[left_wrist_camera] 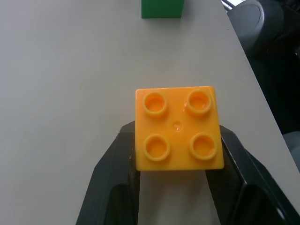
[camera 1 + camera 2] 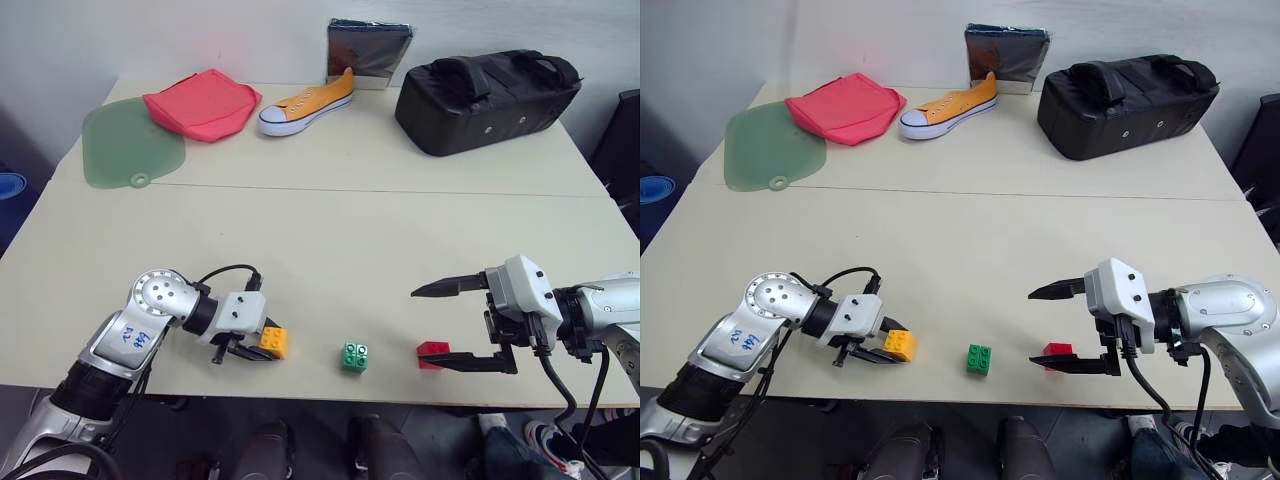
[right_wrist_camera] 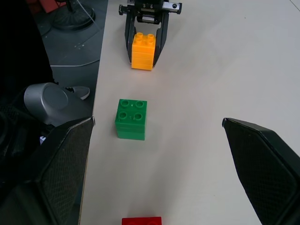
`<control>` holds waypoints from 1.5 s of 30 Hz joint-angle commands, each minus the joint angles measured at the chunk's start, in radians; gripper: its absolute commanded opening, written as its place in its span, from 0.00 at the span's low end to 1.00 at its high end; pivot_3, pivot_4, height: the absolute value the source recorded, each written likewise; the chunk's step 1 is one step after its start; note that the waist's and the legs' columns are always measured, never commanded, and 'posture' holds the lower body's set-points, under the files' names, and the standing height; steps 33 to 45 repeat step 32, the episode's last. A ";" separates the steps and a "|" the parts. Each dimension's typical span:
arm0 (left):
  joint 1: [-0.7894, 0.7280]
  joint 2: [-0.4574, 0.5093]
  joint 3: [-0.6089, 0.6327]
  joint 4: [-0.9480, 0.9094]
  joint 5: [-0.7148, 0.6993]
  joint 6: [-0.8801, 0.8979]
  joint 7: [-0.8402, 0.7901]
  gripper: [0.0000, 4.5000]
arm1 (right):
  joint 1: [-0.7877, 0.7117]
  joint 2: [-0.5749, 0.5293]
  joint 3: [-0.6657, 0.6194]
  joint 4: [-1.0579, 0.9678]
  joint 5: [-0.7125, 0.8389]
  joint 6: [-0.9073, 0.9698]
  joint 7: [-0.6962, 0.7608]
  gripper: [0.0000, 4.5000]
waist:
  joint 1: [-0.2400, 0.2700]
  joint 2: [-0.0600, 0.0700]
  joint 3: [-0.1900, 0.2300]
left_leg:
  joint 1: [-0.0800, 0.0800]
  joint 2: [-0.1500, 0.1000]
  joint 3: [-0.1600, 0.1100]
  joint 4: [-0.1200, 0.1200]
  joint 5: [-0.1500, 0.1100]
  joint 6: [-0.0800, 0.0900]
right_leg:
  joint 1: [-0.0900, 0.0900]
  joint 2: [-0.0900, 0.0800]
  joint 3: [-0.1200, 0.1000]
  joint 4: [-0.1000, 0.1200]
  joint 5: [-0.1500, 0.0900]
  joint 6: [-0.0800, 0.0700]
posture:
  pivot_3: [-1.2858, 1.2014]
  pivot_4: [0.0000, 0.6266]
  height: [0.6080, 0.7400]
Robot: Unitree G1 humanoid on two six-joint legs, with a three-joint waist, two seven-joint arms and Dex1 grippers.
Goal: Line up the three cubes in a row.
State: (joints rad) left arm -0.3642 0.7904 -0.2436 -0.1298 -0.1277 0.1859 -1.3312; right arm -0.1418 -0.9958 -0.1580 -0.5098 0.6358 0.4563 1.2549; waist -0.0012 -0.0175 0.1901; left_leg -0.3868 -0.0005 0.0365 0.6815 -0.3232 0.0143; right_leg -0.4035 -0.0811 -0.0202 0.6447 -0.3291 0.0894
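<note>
Three cubes lie near the table's front edge. My left gripper (image 2: 250, 350) is shut on the orange-yellow cube (image 2: 273, 341), its black fingers (image 1: 117, 164) pressing both sides while the cube rests on the table. The green cube (image 2: 354, 356) stands free a short way to its right. Further right is the red cube (image 2: 433, 354), close beside the lower finger of my right gripper (image 2: 420, 327), which stands wide open with nothing held. In the right wrist view the green cube (image 3: 131, 118) and orange-yellow cube (image 3: 143, 50) sit roughly in one line ahead of the red cube (image 3: 141, 221).
At the far side of the table (image 2: 330, 230) lie an orange sneaker (image 2: 305, 103), a red pouch (image 2: 200, 103), a green mat (image 2: 130, 148), a black bag (image 2: 485, 98) and a silvery packet (image 2: 367, 50). The front table edge runs just in front of the cubes.
</note>
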 commanded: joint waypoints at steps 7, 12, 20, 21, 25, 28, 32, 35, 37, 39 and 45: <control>0.046 0.010 0.033 -0.063 -0.049 0.100 0.043 0.75 | 0.016 -0.016 -0.018 -0.007 -0.018 -0.038 0.025 1.00 | 0.000 0.000 0.000 | 0.000 0.000 0.000 0.000 0.000 0.000 | 0.000 0.000 0.000 0.000 0.000 0.000 | 0.52 0.24 1.00; 0.121 0.097 0.138 -0.132 -0.156 0.155 -0.011 0.99 | 0.084 -0.030 -0.072 0.050 -0.045 -0.079 0.059 1.00 | 0.000 0.000 0.000 | 0.000 0.000 0.000 0.000 0.000 0.000 | 0.000 0.000 0.000 0.000 0.000 0.000 | 0.52 0.24 1.00; 0.264 0.295 0.454 -0.095 -0.323 0.220 -0.097 0.99 | 0.293 -0.065 -0.327 0.160 -0.026 -0.120 0.203 1.00 | -0.001 0.001 0.000 | 0.003 0.000 -0.001 -0.001 0.000 0.001 | 0.004 -0.001 0.000 -0.002 0.000 -0.001 | 0.52 0.24 1.00; 0.276 0.321 0.490 -0.086 -0.339 0.235 -0.114 0.99 | 0.316 -0.068 -0.358 0.178 -0.033 -0.131 0.222 1.00 | 0.000 0.001 0.000 | 0.004 0.000 -0.001 -0.002 -0.001 0.002 | 0.006 -0.001 -0.001 -0.003 0.000 -0.001 | 0.52 0.24 1.00; 0.294 0.378 0.597 -0.036 -0.358 0.254 -0.123 0.99 | 0.387 -0.077 -0.467 0.255 -0.040 -0.155 0.284 1.00 | -0.001 0.001 0.000 | 0.012 0.000 -0.001 -0.007 -0.004 0.006 | 0.013 -0.002 -0.001 -0.008 -0.001 -0.001 | 0.52 0.24 1.00; 0.282 0.376 0.603 -0.026 -0.336 0.228 -0.088 0.99 | 0.404 -0.075 -0.483 0.279 -0.048 -0.166 0.289 1.00 | -0.002 0.002 0.000 | 0.017 -0.002 0.000 -0.016 -0.004 0.006 | 0.015 -0.003 0.000 -0.010 -0.001 -0.001 | 0.52 0.24 1.00; 0.253 0.357 0.575 -0.049 -0.363 0.231 -0.079 0.99 | 0.402 -0.059 -0.466 0.273 -0.042 -0.168 0.274 1.00 | -0.005 0.002 0.000 | 0.017 -0.001 0.000 -0.018 -0.002 0.002 | 0.012 -0.003 0.000 -0.008 -0.002 -0.003 | 0.52 0.24 1.00; 0.253 0.357 0.575 -0.049 -0.363 0.231 -0.079 0.99 | 0.402 -0.059 -0.466 0.273 -0.042 -0.168 0.274 1.00 | -0.005 0.002 0.000 | 0.017 -0.001 0.000 -0.018 -0.002 0.002 | 0.012 -0.003 0.000 -0.008 -0.002 -0.003 | 0.52 0.24 1.00; 0.253 0.357 0.575 -0.049 -0.363 0.231 -0.079 0.99 | 0.402 -0.059 -0.466 0.273 -0.042 -0.168 0.274 1.00 | -0.005 0.002 0.000 | 0.017 -0.001 0.000 -0.018 -0.002 0.002 | 0.012 -0.003 0.000 -0.008 -0.002 -0.003 | 0.52 0.24 1.00; 0.253 0.357 0.575 -0.049 -0.363 0.231 -0.079 0.99 | 0.402 -0.059 -0.466 0.273 -0.042 -0.168 0.274 1.00 | -0.005 0.002 0.000 | 0.017 -0.001 0.000 -0.018 -0.002 0.002 | 0.012 -0.003 0.000 -0.008 -0.002 -0.003 | 0.52 0.24 1.00; 0.253 0.357 0.575 -0.049 -0.363 0.231 -0.079 0.99 | 0.402 -0.059 -0.466 0.273 -0.042 -0.168 0.274 1.00 | -0.005 0.002 0.000 | 0.017 -0.001 0.000 -0.018 -0.002 0.002 | 0.012 -0.003 0.000 -0.008 -0.002 -0.003 | 0.52 0.24 1.00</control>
